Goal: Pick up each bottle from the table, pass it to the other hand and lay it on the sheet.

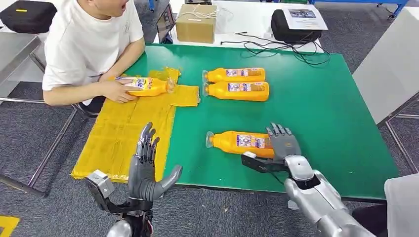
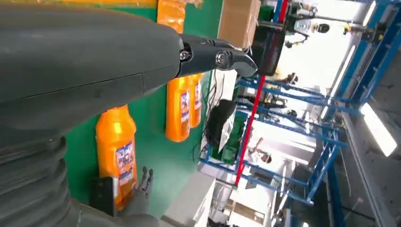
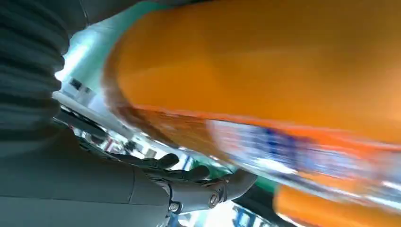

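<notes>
Right hand [image 1: 283,143] lies over base end of nearest bottle [image 1: 237,141], fingers open, not grasping it. Bottle lies flat on green table [image 1: 321,113], cap pointing toward sheet [image 1: 123,133]. Left hand [image 1: 146,168] waits above sheet's near edge, fingers spread, holding nothing. Two more bottles [image 1: 236,83] lie side by side farther back; person's hand [image 1: 117,91] rests on fourth bottle [image 1: 146,86] on sheet.

Risk I see: smooth round body rolls or slips from partial grip during lift or handover.

Labels: blue-and-white print, too small for me to read.
</notes>
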